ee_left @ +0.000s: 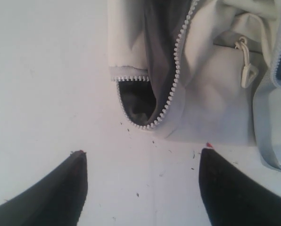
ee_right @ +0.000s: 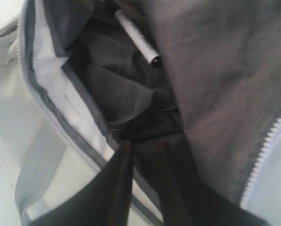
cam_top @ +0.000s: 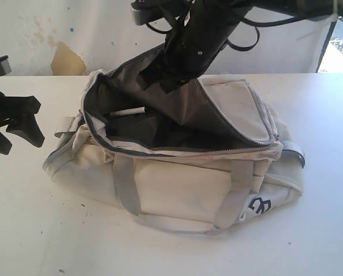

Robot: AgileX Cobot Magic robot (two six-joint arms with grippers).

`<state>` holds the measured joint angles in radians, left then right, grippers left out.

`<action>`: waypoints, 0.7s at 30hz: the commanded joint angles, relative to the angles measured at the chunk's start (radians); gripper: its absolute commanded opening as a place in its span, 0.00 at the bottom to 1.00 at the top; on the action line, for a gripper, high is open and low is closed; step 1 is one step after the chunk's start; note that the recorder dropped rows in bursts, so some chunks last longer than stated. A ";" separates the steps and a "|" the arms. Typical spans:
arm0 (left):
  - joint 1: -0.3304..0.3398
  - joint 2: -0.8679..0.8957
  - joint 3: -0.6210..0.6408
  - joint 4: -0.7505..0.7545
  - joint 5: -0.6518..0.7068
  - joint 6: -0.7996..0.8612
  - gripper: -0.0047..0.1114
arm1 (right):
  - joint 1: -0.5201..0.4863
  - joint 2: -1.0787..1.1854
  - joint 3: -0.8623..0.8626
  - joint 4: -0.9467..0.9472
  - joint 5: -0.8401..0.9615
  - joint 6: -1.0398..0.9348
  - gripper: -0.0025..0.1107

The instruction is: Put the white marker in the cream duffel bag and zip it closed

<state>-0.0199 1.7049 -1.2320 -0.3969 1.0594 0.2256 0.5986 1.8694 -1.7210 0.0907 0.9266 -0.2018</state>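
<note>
- The marker (ee_right: 136, 38) is lying loose on the dark lining inside the bag (cam_top: 183, 190), near one end of the opening and well apart from the right claw (ee_right: 143, 147)
- The right claw is hovering above the opening with its jaws narrowly parted and grasping nothing, so the placing step is reading as done
- The left claw (ee_left: 144, 151) is hovering released, jaws wide, over the worktop (cam_top: 309, 241) just beside the bag's end
- Step in hand, by judgement: clearing the right claw from above the bag ahead of zipping
- Lifting clear is advisable, since the flap (cam_top: 217, 109) is leaning close beside the arm and the soft lining could be catching on a fingertip
- Sweeping toward the marker is to be avoided, as a nudge could be rolling it toward the rim
- A zip pull (ee_left: 247, 70) is dangling at the bag's end; which zip it is serving cannot be told
- For zipping, one claw should be holding the fabric taut while the other is drawing the slider along the teeth (ee_left: 176, 61)
</note>
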 commanded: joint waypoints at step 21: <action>-0.005 -0.012 -0.004 -0.006 0.005 0.016 0.67 | -0.162 0.160 -0.002 -0.035 -0.360 0.152 0.36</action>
<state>-0.0199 1.7049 -1.2320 -0.3969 1.0594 0.2384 0.4407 2.0168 -1.7210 0.0614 0.5814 -0.0498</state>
